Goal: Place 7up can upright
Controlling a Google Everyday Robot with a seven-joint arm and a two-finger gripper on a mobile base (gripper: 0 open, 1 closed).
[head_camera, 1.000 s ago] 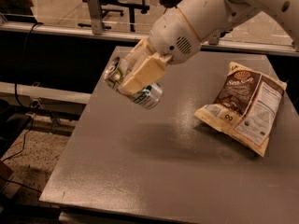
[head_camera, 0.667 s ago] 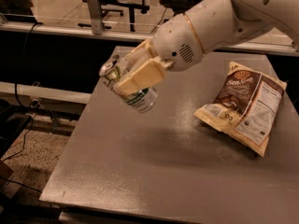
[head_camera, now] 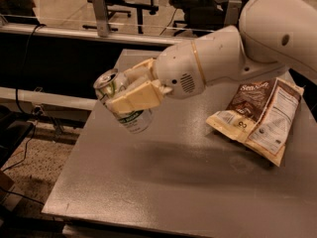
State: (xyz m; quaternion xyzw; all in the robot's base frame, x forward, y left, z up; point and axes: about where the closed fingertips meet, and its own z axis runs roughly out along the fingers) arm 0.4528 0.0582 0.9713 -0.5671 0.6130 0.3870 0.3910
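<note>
- 7up can [head_camera: 133, 121] is held in the air over the left part of the table [head_camera: 168, 187], close to the table's left edge. Its base is not seen to touch the grey top, and a soft shadow is cast on the surface below it and a little to the right.
- The gripper [head_camera: 117, 91] is found at the end of the white arm, which reaches in from the right. The jaws are clamped across the middle of the can. One cream finger [head_camera: 137, 97] is laid over the near side, and the other is partly hidden behind the far side.
- The long axis of the can is tilted. The silver pull-tab top is turned up and to the left, toward the table edge, and the green-marked base is pointed down and to the right. The can is neither upright nor lying flat.
- Since the base is already the lower end and faces the table, only a modest turn of the wrist is judged to be needed. The axis would be brought vertical before the can is lowered.
- The base should be set down flat before the jaws are parted. If the can were released at the present lean, it would probably tip and roll, and the left edge is near.
- A snack bag [head_camera: 260, 118] lies flat on the right part of the table, well apart from the can, and is not judged to be in the way.
</note>
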